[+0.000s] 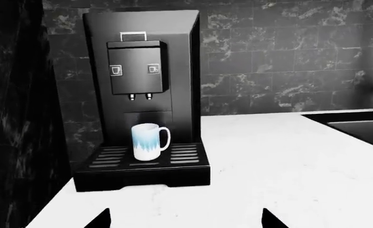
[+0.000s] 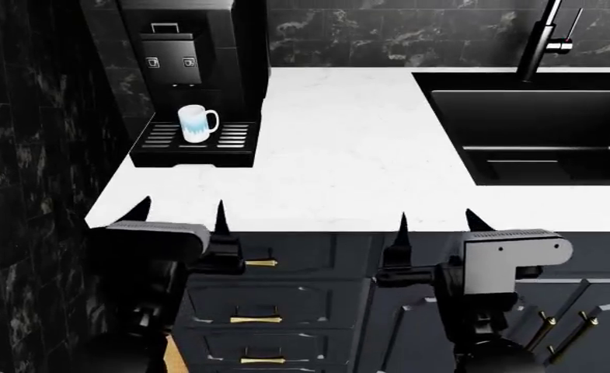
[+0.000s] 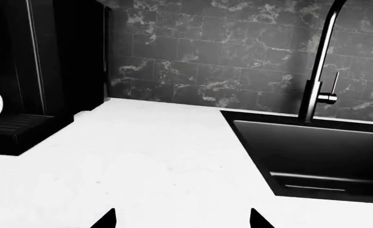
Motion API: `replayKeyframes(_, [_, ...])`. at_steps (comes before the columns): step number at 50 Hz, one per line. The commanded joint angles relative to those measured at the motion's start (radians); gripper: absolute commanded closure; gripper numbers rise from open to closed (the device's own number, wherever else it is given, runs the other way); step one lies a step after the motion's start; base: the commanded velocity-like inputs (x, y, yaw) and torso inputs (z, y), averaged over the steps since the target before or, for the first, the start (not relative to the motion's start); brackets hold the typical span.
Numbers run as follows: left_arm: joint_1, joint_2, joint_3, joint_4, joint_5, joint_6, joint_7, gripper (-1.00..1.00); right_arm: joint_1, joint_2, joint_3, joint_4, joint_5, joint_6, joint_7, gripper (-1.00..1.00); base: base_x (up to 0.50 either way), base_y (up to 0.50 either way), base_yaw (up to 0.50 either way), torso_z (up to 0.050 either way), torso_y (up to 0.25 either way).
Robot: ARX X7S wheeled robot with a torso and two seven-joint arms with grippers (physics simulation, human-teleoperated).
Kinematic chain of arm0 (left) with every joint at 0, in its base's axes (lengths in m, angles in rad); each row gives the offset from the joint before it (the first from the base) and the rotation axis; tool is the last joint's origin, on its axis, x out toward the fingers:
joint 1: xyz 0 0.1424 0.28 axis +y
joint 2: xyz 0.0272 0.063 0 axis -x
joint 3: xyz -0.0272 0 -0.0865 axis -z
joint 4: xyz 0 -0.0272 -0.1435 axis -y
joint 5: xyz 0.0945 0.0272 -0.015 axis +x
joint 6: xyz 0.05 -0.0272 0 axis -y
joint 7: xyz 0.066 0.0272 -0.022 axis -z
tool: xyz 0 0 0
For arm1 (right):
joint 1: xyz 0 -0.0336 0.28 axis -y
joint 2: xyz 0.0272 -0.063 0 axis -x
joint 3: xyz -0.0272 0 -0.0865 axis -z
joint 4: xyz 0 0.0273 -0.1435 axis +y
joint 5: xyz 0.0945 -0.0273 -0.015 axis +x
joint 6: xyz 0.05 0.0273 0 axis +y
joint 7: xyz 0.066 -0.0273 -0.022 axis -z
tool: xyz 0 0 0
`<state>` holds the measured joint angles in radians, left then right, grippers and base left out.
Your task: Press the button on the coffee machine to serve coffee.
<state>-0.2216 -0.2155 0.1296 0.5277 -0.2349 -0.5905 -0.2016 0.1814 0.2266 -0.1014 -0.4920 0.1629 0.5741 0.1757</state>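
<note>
The tall black coffee machine (image 2: 186, 47) stands at the counter's far left corner, also in the left wrist view (image 1: 142, 71). Its front panel carries two small white square icons, the buttons (image 1: 152, 69). A white and blue mug (image 1: 148, 141) sits on the slotted drip tray (image 1: 186, 156) under the spouts. My left gripper (image 2: 180, 211) hangs open at the counter's front edge, well short of the machine. My right gripper (image 2: 434, 221) is open too, near the front edge further right. Nothing is between either pair of fingers.
A black sink (image 2: 538, 124) with a tall black faucet (image 2: 543, 35) is set into the white counter (image 2: 336, 148) at the right. A dark marble wall (image 2: 25, 116) runs along the left. Cabinet drawers with brass handles (image 2: 252, 318) lie below.
</note>
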Motion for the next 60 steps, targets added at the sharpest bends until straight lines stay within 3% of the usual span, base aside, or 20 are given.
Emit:
replayKeyframes(1, [-0.104,-0.033,-0.025,0.126,-0.053,-0.211,-0.015,-1.00,0.062,0.027,0.033,-0.098,0.048,0.141,-0.008,-1.00,0.00,0.00,0.00,0.000,0.000])
replayKeyframes(20, [-0.104,-0.053,-0.020,0.116,-0.043,-0.228,-0.038,-1.00,0.058,0.050,0.032,-0.116,0.047,0.176,0.008,-1.00,0.11,0.09,0.00,0.000,0.000])
replayKeyframes(60, [-0.101,-0.057,0.017,0.136,-0.049,-0.223,-0.060,-1.00,0.048,0.068,0.023,-0.112,0.061,0.155,0.012,-1.00,0.34,0.09,0.00,0.000,0.000])
